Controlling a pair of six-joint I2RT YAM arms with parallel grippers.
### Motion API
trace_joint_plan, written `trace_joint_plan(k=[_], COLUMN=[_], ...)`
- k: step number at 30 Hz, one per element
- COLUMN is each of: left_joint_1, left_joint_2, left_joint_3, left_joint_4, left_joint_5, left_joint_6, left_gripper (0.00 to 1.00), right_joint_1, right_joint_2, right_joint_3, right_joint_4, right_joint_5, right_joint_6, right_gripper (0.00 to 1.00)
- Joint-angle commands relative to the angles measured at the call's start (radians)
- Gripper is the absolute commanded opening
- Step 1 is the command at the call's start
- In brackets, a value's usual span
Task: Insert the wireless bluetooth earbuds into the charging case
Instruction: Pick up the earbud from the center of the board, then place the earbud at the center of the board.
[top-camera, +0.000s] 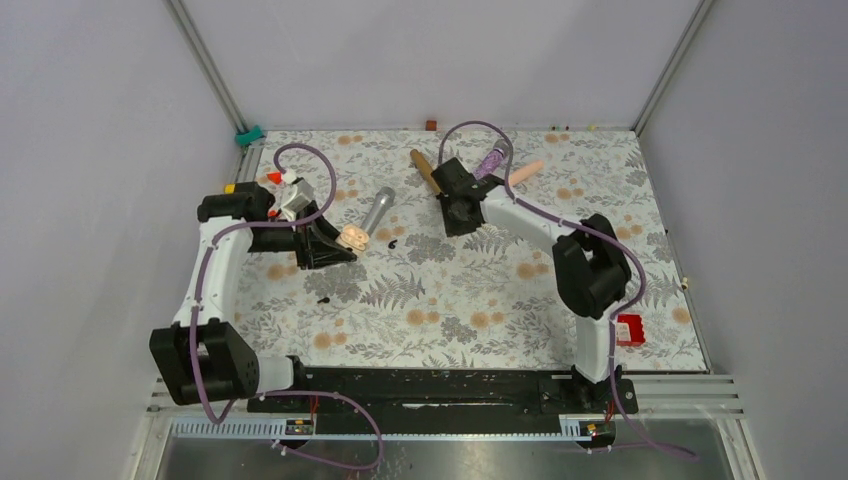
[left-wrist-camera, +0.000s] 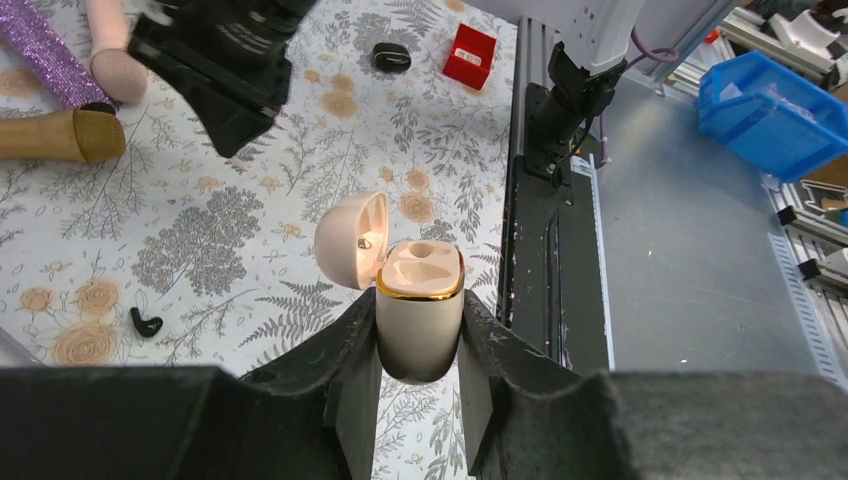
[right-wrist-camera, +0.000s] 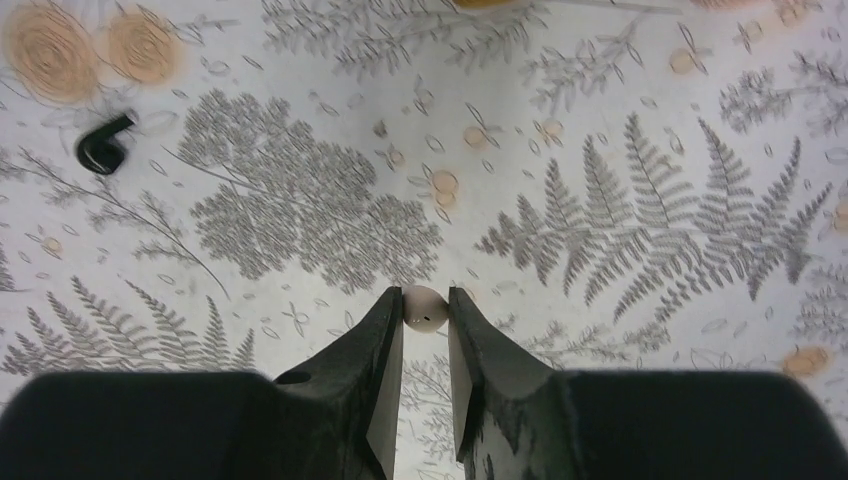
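Your left gripper (left-wrist-camera: 418, 335) is clamped on the charging case (left-wrist-camera: 420, 285), gripping its lower body from both sides so it stands upright with the lid (left-wrist-camera: 350, 240) swung open and the moulded wells facing up; from the left wrist view both wells look empty, though I can't be certain. Your right gripper (right-wrist-camera: 424, 298) is closed on a small pale piece (right-wrist-camera: 424, 309), pinched at the very fingertips over the flowered table (top-camera: 480, 300); it matches the case's colour and reads to me as an earbud, but it is too small to say for sure. One black earbud (right-wrist-camera: 103, 145) lies loose on the table between the two grippers, near the case, and a dark speck (top-camera: 322, 298) on the near side of the left arm may be another. I judge the step in hand to be carrying the pinched piece across to the case. Do it slowly: the hold is only a fingertip pinch on a rounded thing, so a jolt could squirt it out. Come in from above on the side away from the lid so you don't knock it shut, line the piece up over one well and match its shape before lowering, and let go only once it sits in the recess. Hold the left arm steady and the case level meanwhile, and steer clear of the silver microphone (top-camera: 377, 210) lying just beyond the case
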Motion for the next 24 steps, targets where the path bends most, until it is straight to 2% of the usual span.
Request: trace_joint_plan(k=[1,4,13,24], left_joint_1=[0.004,0.004,0.004,-0.059], left_joint_2=[0.078,0.100,0.082,0.002], left_joint_3=[0.094,0.098,0.117,0.161], left_joint_4=[-0.201,-0.202,-0.202,-0.177], left_joint_5=[0.086,0.089,0.047,-0.095], left_joint_6=[0.209,0.212,0.221,0.205], left_gripper=[0.00,0.00,0.00,0.00], right_joint_1=[-0.011,-0.019,-0.020,-0.020], right_joint_2=[-0.111,-0.125,-0.047,-0.155], right_joint_3=[-0.225,-0.313,-0.293,-0.318], right_joint_4=[0.165,0.235,0.237,0.239], right_joint_5=[0.043,-0.001,-0.082,-0.077], right_joint_6=[0.039,0.090,0.155,-0.004], right_gripper=[0.16,0.17,0.20,0.53])
